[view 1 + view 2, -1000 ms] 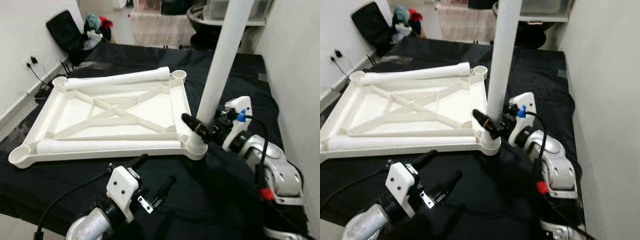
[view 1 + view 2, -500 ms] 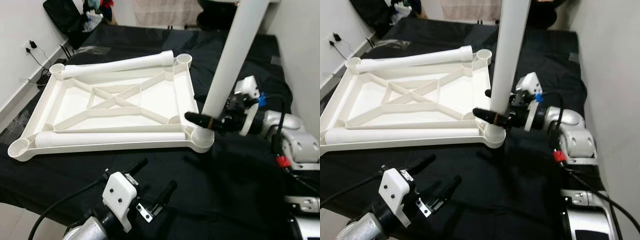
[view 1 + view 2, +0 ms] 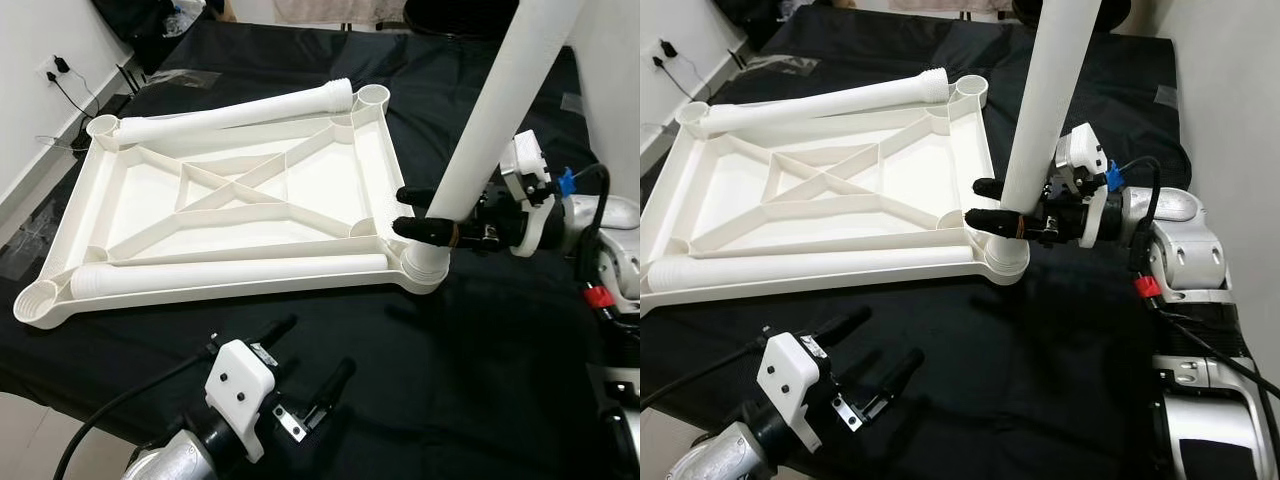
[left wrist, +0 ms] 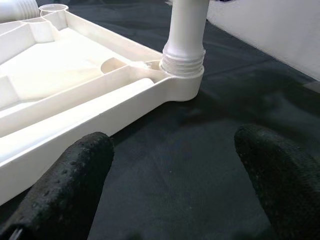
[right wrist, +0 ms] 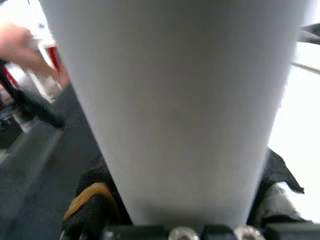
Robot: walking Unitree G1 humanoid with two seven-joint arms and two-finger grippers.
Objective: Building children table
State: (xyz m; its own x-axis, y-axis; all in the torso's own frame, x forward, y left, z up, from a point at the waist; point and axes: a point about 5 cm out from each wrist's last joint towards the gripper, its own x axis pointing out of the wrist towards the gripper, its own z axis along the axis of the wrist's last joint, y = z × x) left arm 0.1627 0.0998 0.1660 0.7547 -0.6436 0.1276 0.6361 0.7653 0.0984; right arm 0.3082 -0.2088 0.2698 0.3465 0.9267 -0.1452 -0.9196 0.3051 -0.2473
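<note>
On black cloth [image 3: 470, 380]: upturned white tabletop [image 3: 245, 215], ribbed underside up, corner sockets showing.
Far-left edge: wall socket [image 3: 57, 68] with cables, well apart from the work.
Left corner sockets: near one [image 3: 36, 300] and far one [image 3: 103, 127] both unfilled.
Loose legs: two lying on the tabletop, one along the far rim [image 3: 235, 110], one along the near rim [image 3: 235, 272]; not yet fitted.
Left gripper [image 3: 305, 375]: low in front of the near rim, touching nothing; black fingertips [image 4: 75, 185] spread wide over bare cloth, pointed toward the near right corner.
Far right socket [image 3: 373, 96]: unfilled, just beside the end of the far loose leg.
Near right socket [image 3: 422, 270]: holds the upright leg [image 3: 495, 120]; threaded collar [image 4: 183, 59] partly above the socket rim, so probably not fully home.
Right gripper [image 3: 985, 203]: reaching in from the right, fingers clamped on either side of the upright leg, just above the socket.
Step in hand: seating or screwing the first leg, by the look of it.
Next move: likely twisting down until the threads vanish, keeping the leg plumb; then letting go and fetching a loose leg for another socket.
Risk: cross-threading if tilted; tabletop may slide on the cloth under torque.
</note>
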